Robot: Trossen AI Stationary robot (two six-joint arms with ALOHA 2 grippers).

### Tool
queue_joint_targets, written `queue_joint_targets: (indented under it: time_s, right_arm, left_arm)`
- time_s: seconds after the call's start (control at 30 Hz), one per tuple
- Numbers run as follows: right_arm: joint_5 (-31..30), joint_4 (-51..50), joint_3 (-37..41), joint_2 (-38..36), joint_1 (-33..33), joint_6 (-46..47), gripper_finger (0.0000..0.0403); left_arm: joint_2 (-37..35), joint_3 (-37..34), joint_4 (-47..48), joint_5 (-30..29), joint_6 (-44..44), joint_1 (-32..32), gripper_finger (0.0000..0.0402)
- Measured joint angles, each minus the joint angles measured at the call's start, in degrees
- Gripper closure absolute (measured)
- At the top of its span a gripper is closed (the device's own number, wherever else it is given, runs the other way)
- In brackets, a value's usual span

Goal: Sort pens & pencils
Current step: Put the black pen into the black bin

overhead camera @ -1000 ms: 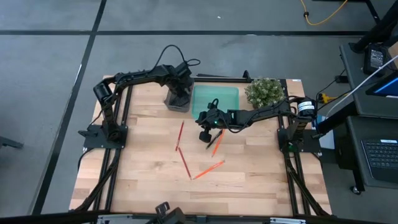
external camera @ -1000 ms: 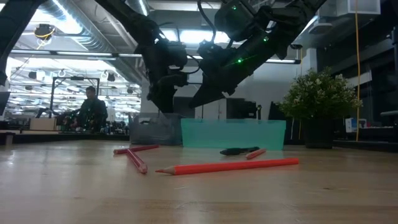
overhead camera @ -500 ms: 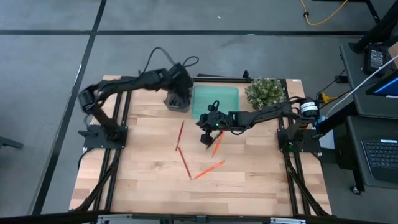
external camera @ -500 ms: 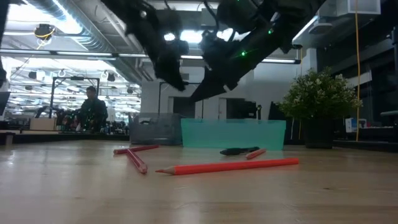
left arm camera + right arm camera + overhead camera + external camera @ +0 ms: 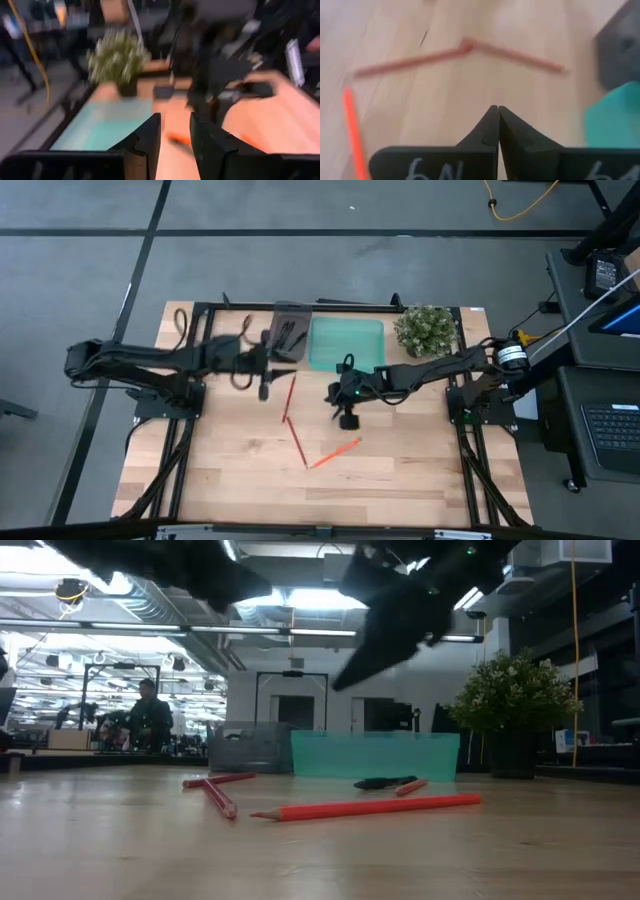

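Black pens (image 5: 288,336) lie in the dark tray (image 5: 290,320) at the far middle. One more black pen (image 5: 382,782) lies on the table before the teal tray (image 5: 345,340), beside a short orange pencil (image 5: 411,786). Two red pencils (image 5: 289,398) (image 5: 297,442) and an orange one (image 5: 335,451) lie on the wood. My right gripper (image 5: 347,418) hangs shut and empty above the table, near the teal tray's front. My left gripper (image 5: 267,370) stands open and empty, before the dark tray, pointing about level toward the right arm (image 5: 220,70).
A potted plant (image 5: 425,328) stands at the far right beside the teal tray. Bare wood lies toward the near edge and both near corners. A person (image 5: 145,715) shows in the room beyond the table.
My left gripper has drawn back from over the dark tray toward the near edge, risen clearly and tipped from pointing down to about level. It has stayed open. My right gripper has risen a little and gone slightly toward the near edge, still shut.
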State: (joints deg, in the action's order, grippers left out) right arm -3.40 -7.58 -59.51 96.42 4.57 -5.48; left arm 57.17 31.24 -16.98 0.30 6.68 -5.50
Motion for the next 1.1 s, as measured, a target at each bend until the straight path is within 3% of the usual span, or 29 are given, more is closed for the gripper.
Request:
queue_joint_targets:
  time_s: [0.2, 0.37, 0.67, 1.1]
  right_arm:
    - [1.7, -8.8, -1.6, 0.0, 0.5, -2.6, 0.0392]
    - [2.6, -11.9, -3.2, 0.0, 0.5, -5.0, 0.0392]
    - [4.2, -20.5, -6.7, 0.0, -1.6, 1.9, 0.0386]
    - [4.9, -24.2, -6.8, 2.5, -2.2, 0.1, 0.0247]
  left_arm:
    - [-4.0, -10.9, -10.9, -9.1, 1.3, 9.2, 0.0305]
    - [-3.8, -13.2, -10.3, -8.9, 5.0, 13.8, 0.0305]
    - [-3.4, -13.3, -9.6, -8.8, 5.5, 15.9, 0.0305]
    - [-3.4, -13.3, -9.2, -8.8, 5.5, 15.9, 0.0305]
